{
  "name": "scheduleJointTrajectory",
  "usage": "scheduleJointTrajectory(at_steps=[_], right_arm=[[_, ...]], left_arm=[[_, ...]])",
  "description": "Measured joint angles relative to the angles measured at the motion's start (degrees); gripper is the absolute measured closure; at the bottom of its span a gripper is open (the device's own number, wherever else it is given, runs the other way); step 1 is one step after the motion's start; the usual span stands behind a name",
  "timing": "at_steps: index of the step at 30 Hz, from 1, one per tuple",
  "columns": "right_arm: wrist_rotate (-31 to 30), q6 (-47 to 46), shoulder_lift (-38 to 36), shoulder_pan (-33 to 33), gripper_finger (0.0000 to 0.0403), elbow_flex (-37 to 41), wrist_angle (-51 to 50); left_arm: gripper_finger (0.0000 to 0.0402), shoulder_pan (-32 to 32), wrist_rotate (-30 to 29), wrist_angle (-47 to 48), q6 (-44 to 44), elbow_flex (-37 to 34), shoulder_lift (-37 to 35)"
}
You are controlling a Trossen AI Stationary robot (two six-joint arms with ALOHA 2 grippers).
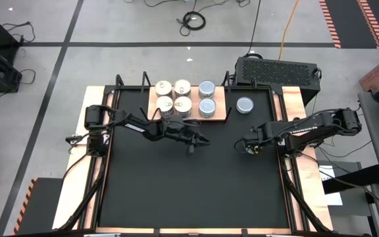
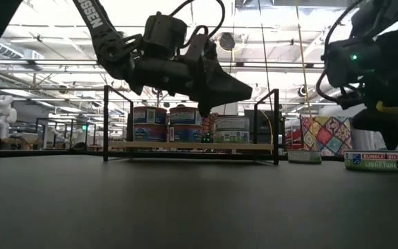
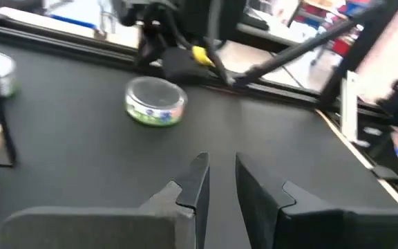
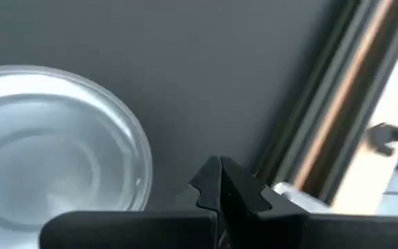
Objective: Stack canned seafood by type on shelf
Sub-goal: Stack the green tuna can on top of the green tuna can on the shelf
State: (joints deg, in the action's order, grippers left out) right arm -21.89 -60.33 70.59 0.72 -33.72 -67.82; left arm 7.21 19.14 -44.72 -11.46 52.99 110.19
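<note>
We see stacked tins on the shelf (image 1: pixel 188 112). A silvery-topped tin (image 1: pixel 245 105) sits on the black table just right of the shelf. The right gripper (image 1: pixel 247 146), jaws pressed together, hovers near another tin. The left gripper (image 1: pixel 202 141), jaws slightly apart and empty, hangs before the shelf.

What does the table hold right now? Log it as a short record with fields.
shelf: light rectangular wooden board with black rods, at the table's far edge
on shelf: small round white-topped tins; silvery-blue-topped tins; the front ones stacked two high
off shelf: two silvery-topped tins, on the black tabletop
left gripper: empty, fingers slightly apart
right gripper: shut, empty
</note>
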Motion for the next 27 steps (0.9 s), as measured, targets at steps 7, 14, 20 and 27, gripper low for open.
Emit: scheduleJointTrajectory(at_steps=[7,14,20,27], right_arm=[[5.88,0.07,0.01,-0.3,0.0403,1.22,3.66],[14.1,1.12,0.02,-1.41,0.0403,0.88,15.71],[16.3,4.34,0.02,-3.37,0.0403,0.88,30.96],[19.05,13.57,1.08,-6.2,0.0403,0.69,50.67]], left_arm=[[0.0329,0.01,3.34,0.55,1.26,0.0,-0.55],[0.0329,0.01,3.36,1.34,1.33,0.0,-0.53],[0.0329,0.11,3.38,3.65,1.81,0.0,-0.55],[0.0329,1.33,3.53,7.56,2.86,0.0,-0.55]])
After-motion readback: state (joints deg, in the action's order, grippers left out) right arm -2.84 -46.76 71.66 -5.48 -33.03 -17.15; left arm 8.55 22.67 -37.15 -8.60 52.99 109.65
